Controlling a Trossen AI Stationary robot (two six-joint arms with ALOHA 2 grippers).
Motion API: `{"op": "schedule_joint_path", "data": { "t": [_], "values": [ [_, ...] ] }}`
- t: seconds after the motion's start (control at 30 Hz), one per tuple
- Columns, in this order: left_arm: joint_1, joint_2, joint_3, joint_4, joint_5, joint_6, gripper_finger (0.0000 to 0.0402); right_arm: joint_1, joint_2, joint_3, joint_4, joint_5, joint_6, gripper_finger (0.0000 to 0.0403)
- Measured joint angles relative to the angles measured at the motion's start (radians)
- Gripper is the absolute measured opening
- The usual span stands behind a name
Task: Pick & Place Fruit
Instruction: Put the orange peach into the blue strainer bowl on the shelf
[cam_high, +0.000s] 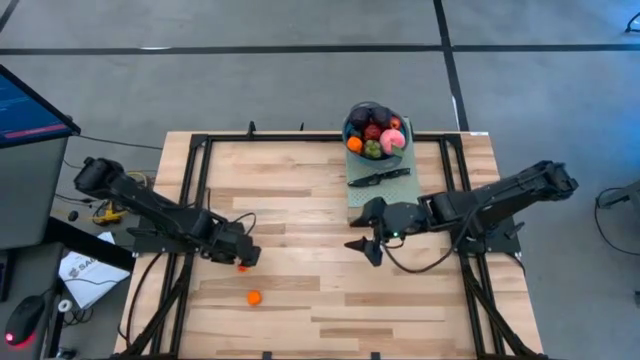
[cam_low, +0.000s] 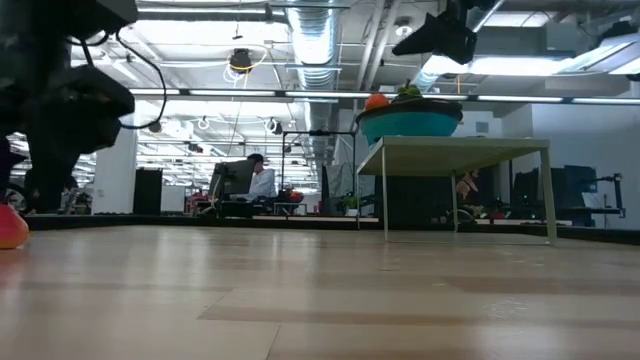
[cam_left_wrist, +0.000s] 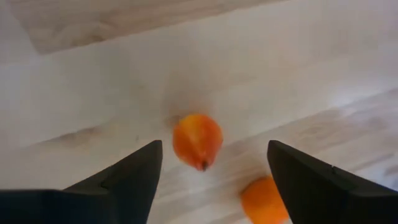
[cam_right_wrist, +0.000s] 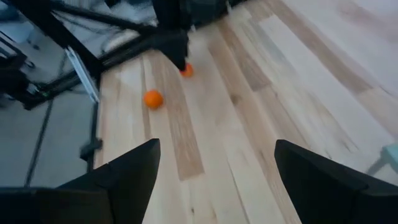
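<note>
My left gripper (cam_high: 245, 258) (cam_left_wrist: 214, 144) is open, low over the table's left-middle. Its fingers stand on either side of a tiny orange fruit (cam_left_wrist: 197, 140) (cam_high: 241, 268) that lies on the wood, apart from both. A second tiny orange fruit (cam_high: 254, 297) (cam_left_wrist: 264, 199) lies just nearer the near edge. Red, pink, green and orange fruit fill a teal bowl (cam_high: 349, 126) at the far edge. My right gripper (cam_high: 362, 246) (cam_right_wrist: 216, 143) is open above the table's middle and holds nothing. Its wrist view shows both orange fruits (cam_right_wrist: 153, 98) far off.
A black knife (cam_high: 380, 178) lies on a green mat (cam_high: 356, 195) just in front of the bowl. A black frame (cam_high: 190, 200) runs along the table's sides. Bare wood (cam_high: 300, 200) lies between the two arms. A person sits far back in the room (cam_low: 262, 180).
</note>
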Motion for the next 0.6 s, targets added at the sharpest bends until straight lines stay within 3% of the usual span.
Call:
{"op": "schedule_joint_path", "data": {
  "t": [0.33, 0.6],
  "values": [
    [-0.012, 0.101, -0.002, 0.043, -0.009, -0.006, 0.0189, -0.019, -0.08, 0.001, -0.025, 0.003, -0.009, 0.0311],
    [-0.031, 0.113, -0.001, 0.071, -0.008, -0.003, 0.0124, -0.009, -0.155, 0.001, -0.045, 0.003, 0.011, 0.0311]
  ]
}}
